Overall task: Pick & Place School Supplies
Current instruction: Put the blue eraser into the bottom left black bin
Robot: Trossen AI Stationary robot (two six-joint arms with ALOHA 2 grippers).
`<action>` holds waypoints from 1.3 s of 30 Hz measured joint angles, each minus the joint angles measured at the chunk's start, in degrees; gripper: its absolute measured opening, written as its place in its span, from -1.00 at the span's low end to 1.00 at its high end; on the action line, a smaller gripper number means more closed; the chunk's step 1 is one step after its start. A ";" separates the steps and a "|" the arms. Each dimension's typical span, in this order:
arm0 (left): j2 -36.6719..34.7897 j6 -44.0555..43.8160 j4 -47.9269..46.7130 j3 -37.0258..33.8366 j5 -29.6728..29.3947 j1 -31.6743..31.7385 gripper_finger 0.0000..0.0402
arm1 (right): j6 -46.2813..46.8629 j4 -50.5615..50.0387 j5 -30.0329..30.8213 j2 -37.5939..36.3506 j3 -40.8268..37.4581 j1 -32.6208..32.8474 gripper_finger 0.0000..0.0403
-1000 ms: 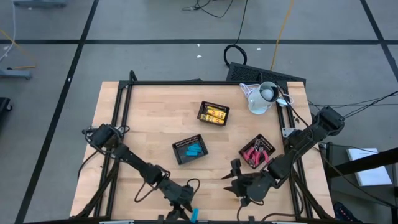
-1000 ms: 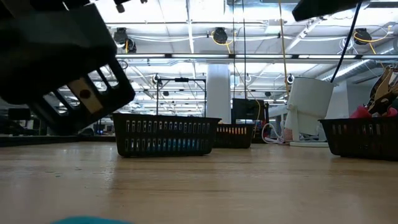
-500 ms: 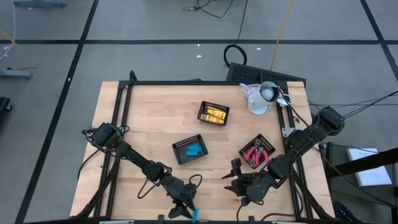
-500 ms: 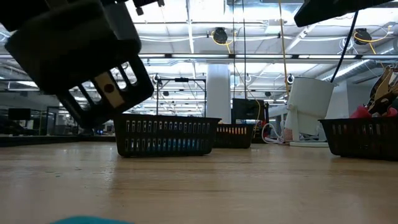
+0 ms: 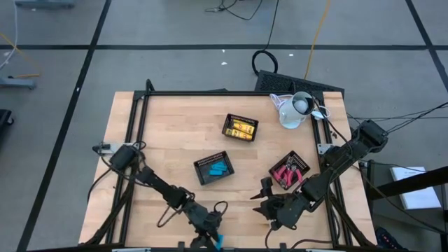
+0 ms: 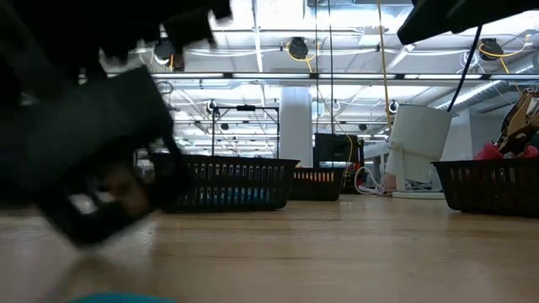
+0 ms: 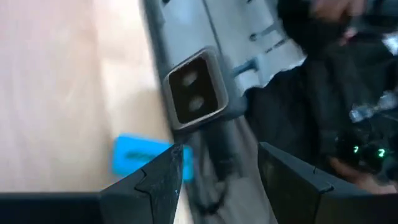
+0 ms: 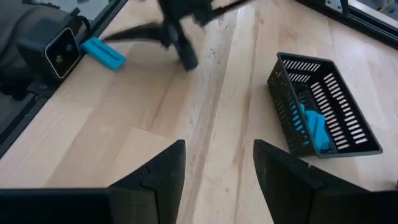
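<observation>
- Down at the near edge of the pale wooden table (image 5: 175, 133), the left gripper (image 5: 208, 233) hangs low over a loose bright-blue oblong piece (image 5: 218, 241) that lies flat on the wood right at the table's rim.
- Seen from the left wrist, its two dark fingers (image 7: 163, 180) stand wide apart with nothing between them, and the blue piece (image 7: 148, 157) shows just past one fingertip, next to a small grey camera housing (image 7: 194, 93) at the table edge.
- The right gripper (image 5: 266, 198) hovers well above the near right part of the table; in its own wrist view the fingers (image 8: 157, 176) are spread wide and empty over bare wood, and the same blue piece (image 8: 104, 53) lies well ahead of them.
- A black rectangular mesh tray (image 5: 213, 168) near the table's middle holds more blue pieces (image 5: 217, 169).
- A second black mesh tray (image 5: 240, 127), farther back, holds yellow-and-black oblong blocks (image 5: 242, 129).
- A third black mesh tray (image 5: 290, 171), to the right and close to the right arm, holds red-and-pink-handled scissor-like tools (image 5: 288, 172).
- A white jug (image 5: 294, 110) stands at the far right corner of the table.
</observation>
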 joint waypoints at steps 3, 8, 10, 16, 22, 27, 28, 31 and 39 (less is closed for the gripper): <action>3.43 0.11 1.64 2.10 3.00 0.30 0.04 | -0.01 1.17 -1.15 0.00 0.02 0.00 -0.10; 3.57 4.49 0.51 3.38 4.25 0.51 0.04 | -1.48 10.21 -9.12 0.52 0.01 -0.12 -0.10; 3.53 4.23 0.54 3.37 4.84 0.51 0.04 | -2.58 11.81 -9.39 0.93 0.03 -0.12 -0.10; 3.36 1.98 -3.11 3.42 3.63 0.14 0.04 | -2.87 10.86 -8.86 0.96 -0.04 -0.13 -0.10; 3.02 1.41 -13.89 3.64 0.25 1.85 -0.14 | -3.15 10.27 -6.05 0.96 -0.04 -0.11 -0.10; 2.89 4.04 -18.12 3.73 0.31 3.81 -0.33 | -3.11 9.18 -5.91 0.96 -0.04 -0.04 -0.10; 2.89 4.81 -18.53 3.72 0.18 4.04 -0.35 | -3.11 9.16 -5.88 0.96 -0.04 0.00 -0.10; 2.26 7.03 -19.74 3.64 0.39 4.22 -0.42 | -2.73 8.88 -5.85 0.96 -0.03 0.02 -0.10; -5.48 12.54 -34.86 2.97 -7.14 -2.25 -0.47 | -1.15 5.08 -5.75 0.96 -0.02 0.02 -0.10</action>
